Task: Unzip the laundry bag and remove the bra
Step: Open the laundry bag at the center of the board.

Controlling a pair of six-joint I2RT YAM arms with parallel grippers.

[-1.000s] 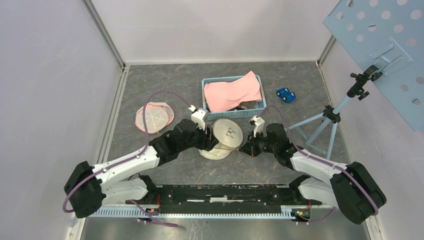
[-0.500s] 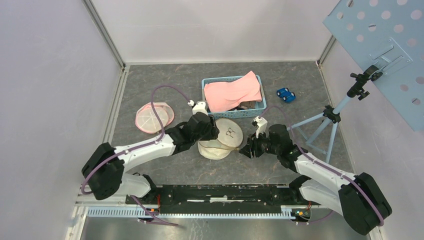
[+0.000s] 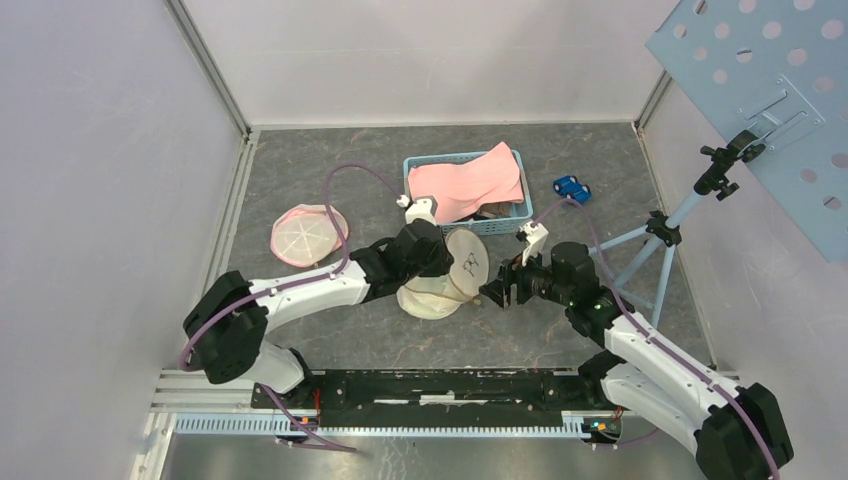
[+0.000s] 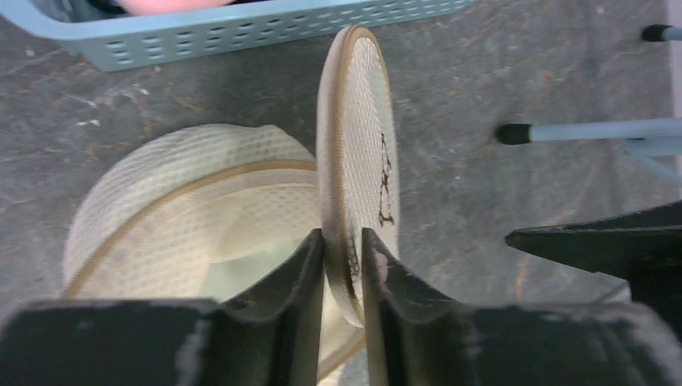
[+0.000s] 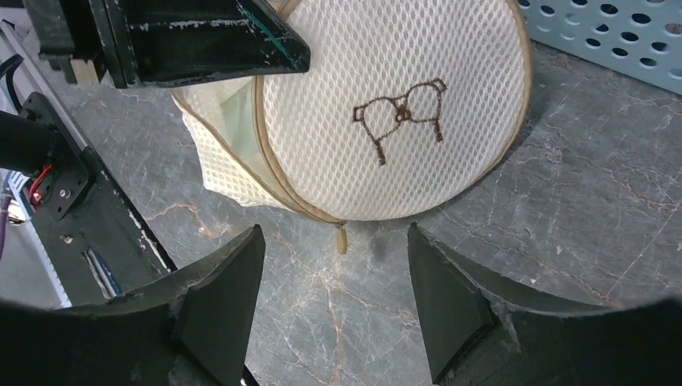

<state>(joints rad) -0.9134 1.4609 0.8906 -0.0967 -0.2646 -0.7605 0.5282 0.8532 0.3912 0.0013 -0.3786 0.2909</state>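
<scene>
The cream mesh laundry bag [image 3: 428,298] lies mid-table, unzipped, with its round lid [image 3: 467,261] raised on edge. My left gripper [image 4: 343,249] is shut on the lid's tan-bound rim [image 4: 332,161], and the lid [image 5: 402,80] shows a brown bra emblem. Pale green fabric [image 4: 233,277] shows inside the opening, the bra as far as I can tell. My right gripper [image 5: 334,297] stands open just right of the bag, well above the table. The zipper pull [image 5: 342,239] hangs free ahead of its fingers.
A blue basket [image 3: 409,190] with a pink cloth [image 3: 465,183] stands just behind the bag. A pink round mesh bag [image 3: 308,232] lies at the left and a blue toy car [image 3: 571,188] at the back right. A tripod stand [image 3: 640,250] carries a perforated panel on the right.
My left gripper moved right and back and closed on the lid's rim, standing the lid up. My right gripper opened, letting go of the zipper pull.
</scene>
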